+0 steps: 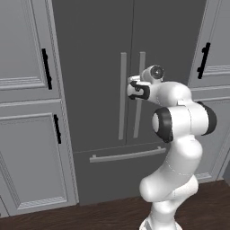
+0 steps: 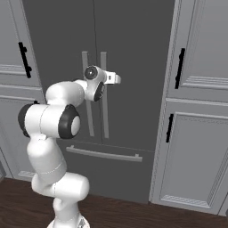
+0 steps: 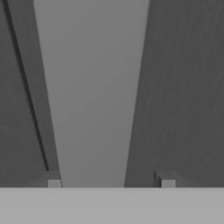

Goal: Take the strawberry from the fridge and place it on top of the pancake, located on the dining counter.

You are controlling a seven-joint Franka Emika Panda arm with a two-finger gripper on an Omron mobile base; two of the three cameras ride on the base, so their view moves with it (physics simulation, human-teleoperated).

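Now | hand [image 3: 110, 180] straddles fridge [image 1: 99, 40] right handle [image 3: 92, 87] | doors closed

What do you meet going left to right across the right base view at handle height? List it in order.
Left cabinet's black handle → left fridge handle → gripper at the right fridge handle → right cabinet's upper black handle.

Grey cabinets [image 1: 27, 134] with black handles [image 1: 46, 68], wood floor [image 1: 90, 215]
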